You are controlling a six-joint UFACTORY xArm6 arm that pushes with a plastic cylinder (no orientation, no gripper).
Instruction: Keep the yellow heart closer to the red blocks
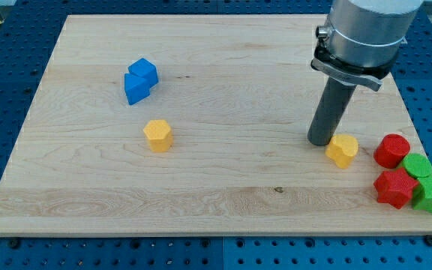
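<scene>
A yellow heart [343, 150] lies at the view's right, a little left of the red blocks. My tip [320, 142] rests on the board just left of the heart, touching or nearly touching it. A red round block [391, 151] sits right of the heart. A red star-like block [395, 187] sits below it, near the board's bottom right corner.
A yellow hexagon [157, 135] lies left of centre. Two blue blocks [139, 80] sit joined at the upper left. Two green blocks [426, 184] stand against the red ones at the board's right edge [418, 127]. The arm's grey body [366, 34] hangs over the upper right.
</scene>
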